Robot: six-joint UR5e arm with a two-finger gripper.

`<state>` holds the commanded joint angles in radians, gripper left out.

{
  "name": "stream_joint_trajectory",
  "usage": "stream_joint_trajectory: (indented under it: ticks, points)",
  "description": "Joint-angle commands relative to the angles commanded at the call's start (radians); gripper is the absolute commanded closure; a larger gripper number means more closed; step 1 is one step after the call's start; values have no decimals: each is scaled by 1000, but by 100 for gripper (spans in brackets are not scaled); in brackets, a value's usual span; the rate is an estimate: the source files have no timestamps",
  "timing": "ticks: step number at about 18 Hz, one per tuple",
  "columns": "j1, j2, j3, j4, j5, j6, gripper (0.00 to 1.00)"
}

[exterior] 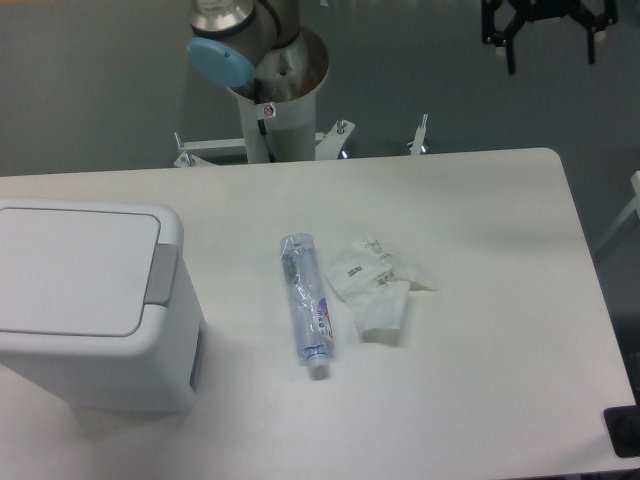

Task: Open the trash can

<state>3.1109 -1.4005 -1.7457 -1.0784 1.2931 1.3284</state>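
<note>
At the left edge of the table (480, 200) sits your target, the trash can (95, 340), a boxy white bin with its flat lid (70, 270) down and flush. Along the lid's right side runs the grey push-bar (163, 273), and that strip is where you want contact: the lid looks like a press-to-release type, so plan to come down on the middle of the bar, straight from above, rather than prying at the lid's rim. Press squarely; an off-centre push near either end may tilt the bar or shove the light bin sideways.

Moving right, a flattened clear plastic bottle (305, 308) lies near the table's middle, well apart from the bin, and just beside it are some crumpled white wrappers (378, 288). Neither is in your way if you approach from above, so keep the path high and don't sweep across them.

The arm's base (270, 70) stands behind the table. At the top right, a dark gripper (545, 40) hangs high and far from the bin, only partly in frame; its fingers stand wide apart. It holds nothing that you can see. Nothing has touched the bin yet.
</note>
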Motion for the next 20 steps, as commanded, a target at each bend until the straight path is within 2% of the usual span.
stream_joint_trajectory:
  ticks: [5, 7, 14, 20]
  points:
    - [-2, 5, 2, 0, -2, -6, 0]
    - [-12, 9, 2, -2, -5, -66, 0]
    - [-188, 12, 11, 6, 0, -438, 0]
    - [-349, -12, 12, 92, -8, -777, 0]
